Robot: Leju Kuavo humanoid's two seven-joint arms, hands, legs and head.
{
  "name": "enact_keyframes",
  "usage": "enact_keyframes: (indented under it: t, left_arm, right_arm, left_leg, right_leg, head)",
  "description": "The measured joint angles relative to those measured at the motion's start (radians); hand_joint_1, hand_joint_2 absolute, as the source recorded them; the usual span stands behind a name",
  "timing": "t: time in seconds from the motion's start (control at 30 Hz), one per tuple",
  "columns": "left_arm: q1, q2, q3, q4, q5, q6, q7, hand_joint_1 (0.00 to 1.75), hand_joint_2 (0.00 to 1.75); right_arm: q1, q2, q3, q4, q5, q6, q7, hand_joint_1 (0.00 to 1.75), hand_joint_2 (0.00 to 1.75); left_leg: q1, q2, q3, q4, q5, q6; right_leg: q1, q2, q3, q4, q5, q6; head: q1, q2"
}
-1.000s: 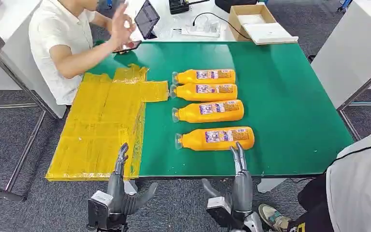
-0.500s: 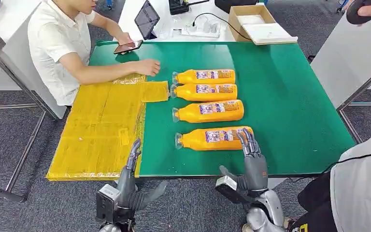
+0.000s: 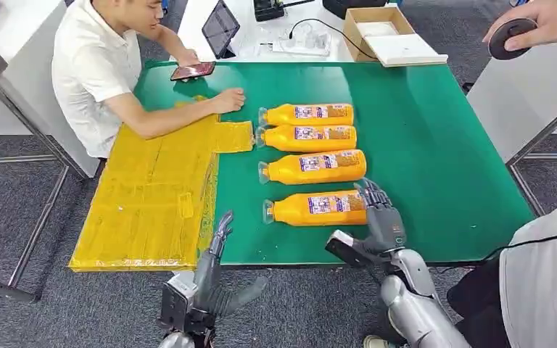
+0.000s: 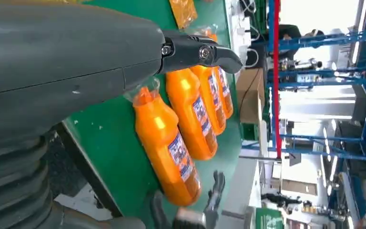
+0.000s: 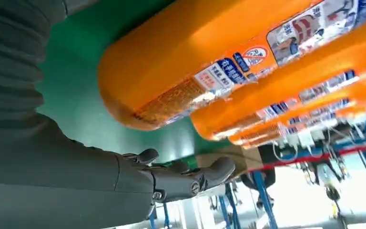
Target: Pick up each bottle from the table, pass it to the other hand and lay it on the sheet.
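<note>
Bottles (image 3: pixel 318 208) of glossy orange plastic, right robot hand (image 3: pixel 381 217) spread empty beside nearest, left robot hand (image 3: pixel 216 250) open.

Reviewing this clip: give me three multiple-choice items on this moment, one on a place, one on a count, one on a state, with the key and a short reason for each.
1. Where does the yellow sheet lie on the green table?
A. On the robot's left part
B. On the robot's right part
C. Under the bottles

2. How many orange bottles lie on the table?
A. Three
B. Four
C. Six

3. How is the right hand?
A. Gripping a bottle lifted off the table
B. Open, at the base end of the nearest bottle
C. Resting on the sheet

Key:
1 A, the sheet covers the table's left part, beside the left hand.
2 B, four bottles lie side by side in the head view.
3 B, its fingers are spread at the bottle's base end, and the bottle lies flat on the table.
</note>
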Motion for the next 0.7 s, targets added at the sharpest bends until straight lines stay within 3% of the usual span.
enact_keyframes:
  t: [0.23,0.5,0.7]
  left_arm:
    - [-0.01,-0.006,-0.015,0.014,0.002,-0.009,-0.002,0.0,1.75]
    - [-0.012,-0.014,-0.019,0.009,0.002,-0.014,0.001,0.0,1.75]
    - [-0.012,-0.013,-0.017,0.007,0.0,-0.017,0.004,0.0,1.75]
  right_arm:
    - [-0.085,0.027,0.045,0.123,0.043,0.038,0.033,0.0,1.75]
    - [-0.216,0.031,0.135,0.25,0.154,0.163,0.215,0.0,1.75]
    - [-0.273,0.031,0.18,0.304,0.187,0.235,0.276,0.0,1.75]
  left_leg:
    - [0.0,0.0,0.0,0.0,0.0,0.0]
    - [0.0,0.0,0.001,0.0,0.0,0.0]
    - [0.0,0.0,0.004,0.0,0.0,0.0]
  right_leg:
    - [0.0,0.0,0.0,0.0,0.0,0.0]
    - [0.0,0.0,0.001,0.0,0.0,0.0]
    - [0.0,0.0,0.003,0.0,0.0,0.0]
  head:
    - [0.0,0.0]
    - [0.0,0.0]
    - [0.0,0.0]
